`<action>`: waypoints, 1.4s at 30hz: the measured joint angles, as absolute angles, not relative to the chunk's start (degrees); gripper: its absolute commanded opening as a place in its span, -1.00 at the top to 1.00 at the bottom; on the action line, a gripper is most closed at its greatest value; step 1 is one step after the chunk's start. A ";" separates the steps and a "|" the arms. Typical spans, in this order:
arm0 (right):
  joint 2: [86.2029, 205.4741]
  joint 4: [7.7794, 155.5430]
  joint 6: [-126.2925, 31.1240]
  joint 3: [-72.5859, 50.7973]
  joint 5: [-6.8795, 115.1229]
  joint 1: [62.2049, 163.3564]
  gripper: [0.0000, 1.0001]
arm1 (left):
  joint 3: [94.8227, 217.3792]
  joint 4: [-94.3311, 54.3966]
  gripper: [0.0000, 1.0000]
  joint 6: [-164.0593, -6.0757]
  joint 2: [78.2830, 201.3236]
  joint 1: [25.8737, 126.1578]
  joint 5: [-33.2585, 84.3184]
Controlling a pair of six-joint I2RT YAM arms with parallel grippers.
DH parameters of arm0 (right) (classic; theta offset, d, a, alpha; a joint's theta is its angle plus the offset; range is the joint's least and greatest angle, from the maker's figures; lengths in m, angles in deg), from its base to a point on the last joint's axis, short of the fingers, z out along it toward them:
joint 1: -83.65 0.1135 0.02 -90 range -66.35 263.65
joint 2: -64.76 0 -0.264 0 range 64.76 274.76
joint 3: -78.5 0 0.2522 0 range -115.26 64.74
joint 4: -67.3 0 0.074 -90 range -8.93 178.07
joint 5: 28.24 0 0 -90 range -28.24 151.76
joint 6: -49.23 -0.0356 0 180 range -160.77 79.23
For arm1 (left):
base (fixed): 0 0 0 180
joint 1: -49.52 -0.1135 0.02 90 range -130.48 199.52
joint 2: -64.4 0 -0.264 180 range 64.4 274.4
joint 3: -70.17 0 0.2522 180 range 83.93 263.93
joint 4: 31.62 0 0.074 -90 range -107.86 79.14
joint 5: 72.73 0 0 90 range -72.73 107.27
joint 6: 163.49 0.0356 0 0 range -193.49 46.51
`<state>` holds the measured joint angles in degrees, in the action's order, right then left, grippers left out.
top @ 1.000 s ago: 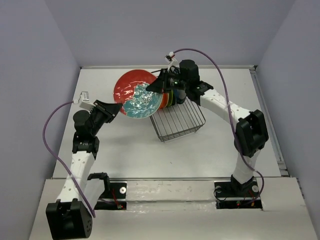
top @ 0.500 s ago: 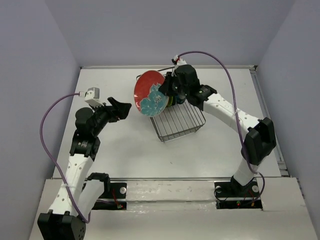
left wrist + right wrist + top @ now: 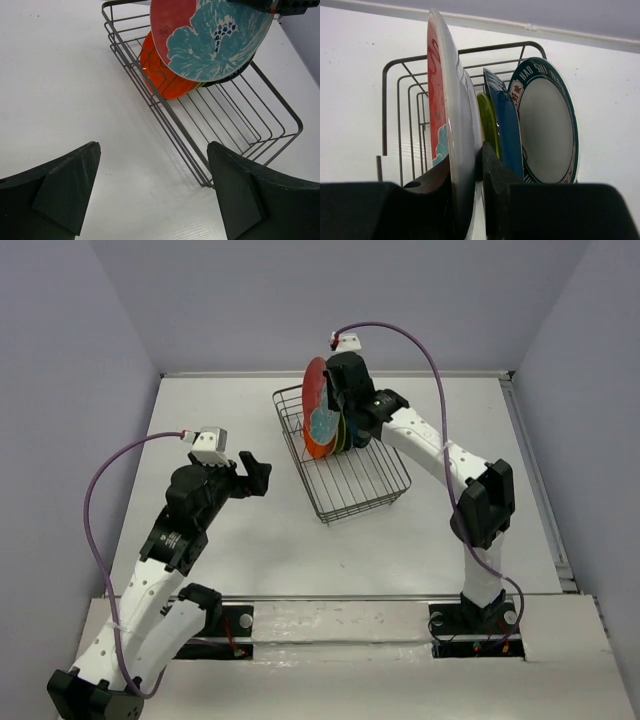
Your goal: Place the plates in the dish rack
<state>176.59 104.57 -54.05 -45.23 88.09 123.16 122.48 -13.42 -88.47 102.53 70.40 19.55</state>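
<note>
L wrist view: patterned plate [image 3: 210,40] is running off top edge, top cut off; it's covering approx half of orange plate [image 3: 162,75].

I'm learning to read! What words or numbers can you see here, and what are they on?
"HAO SHI": white letters on the teal rim of the white plate; the letters after them are too blurred to read.
Red Chinese characters on that same rim: too small to read.
The red-and-teal plate shows only a flower pattern, no words.
Nothing else can be read.
</note>
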 measured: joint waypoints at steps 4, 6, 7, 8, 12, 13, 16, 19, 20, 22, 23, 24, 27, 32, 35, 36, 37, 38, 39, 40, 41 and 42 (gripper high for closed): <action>180.13 105.53 -51.64 -48.60 90.76 124.54 0.87 | 122.48 -12.80 -0.98 -88.10 102.72 70.42 19.73; 182.32 105.80 -50.29 -50.15 92.22 125.78 0.87 | 122.48 -12.80 -0.98 -88.06 102.05 70.40 19.73; 183.39 106.06 -49.65 -50.94 92.83 126.35 0.86 | 122.48 -12.83 -0.98 -88.06 101.72 70.42 19.73; 184.39 106.28 -49.24 -51.51 93.25 126.94 0.86 | 122.48 -12.83 -0.98 -88.03 101.35 70.42 19.73; 187.67 106.71 -48.19 -52.10 94.14 128.82 0.86 | 122.48 -12.83 -0.98 -88.06 100.56 70.40 19.73; 188.11 107.20 -48.19 -52.10 94.27 129.04 0.79 | 122.48 -12.83 -0.98 -88.06 100.52 70.42 19.73; 189.00 107.20 -48.50 -52.12 94.49 129.39 0.12 | 122.48 -12.83 -0.98 -88.06 100.52 70.42 19.75; 189.00 107.17 -49.87 -52.77 93.86 129.32 -0.45 | 122.48 -12.85 -0.98 -88.06 100.54 70.42 19.77; 188.92 106.98 -49.74 -53.10 93.68 129.26 -0.57 | 122.48 -12.83 -0.98 -88.06 100.54 70.42 19.77; 188.30 106.28 -49.98 -53.56 93.27 129.26 -0.82 | 122.48 -12.83 -0.98 -88.06 100.52 70.42 19.75; 187.85 106.23 -50.20 -53.56 93.01 129.28 -0.89 | 122.48 -12.85 -0.98 -88.06 100.52 70.42 19.77; 187.17 106.26 -50.31 -53.56 92.79 129.28 -0.98 | 122.48 -12.85 -0.98 -88.06 100.52 70.40 19.75; 183.34 106.02 -50.73 -52.29 91.54 129.28 -0.99 | 122.45 -12.85 -0.98 -88.06 100.47 70.42 19.75; 168.74 104.20 -51.67 -42.79 89.36 129.28 -1.00 | 122.43 -12.87 -0.98 -87.97 100.45 70.40 19.75; 155.89 100.44 -52.34 -32.64 88.02 129.26 -0.99 | 122.41 -12.89 -0.98 -87.92 100.10 70.42 19.77; 152.66 99.50 -52.39 -30.17 87.76 129.28 -0.99 | 122.37 -12.93 -0.98 -87.92 99.77 70.42 19.77; 147.50 96.99 -52.39 -25.12 87.46 129.28 -0.99 | 122.17 -13.24 -0.98 -87.92 99.12 70.42 20.06; 140.44 95.11 -52.56 -18.31 87.39 129.28 -0.99 | 122.13 -13.31 -0.98 -87.92 98.66 70.42 20.21; 136.63 95.17 -52.54 -14.94 87.50 129.28 -0.99 | 122.13 -13.46 -0.98 -87.92 98.29 70.40 20.38; 133.14 94.19 -52.54 -12.08 88.02 129.28 -0.99 | 122.08 -13.85 -0.98 -87.92 97.89 70.40 20.69; 128.28 92.42 -52.61 -7.51 88.46 129.28 -0.99 | 122.00 -14.53 -0.98 -87.95 97.52 70.42 21.13; 123.26 91.98 -52.61 -3.49 89.53 129.28 -0.99 | 121.86 -15.27 -0.98 -87.97 97.17 70.40 21.63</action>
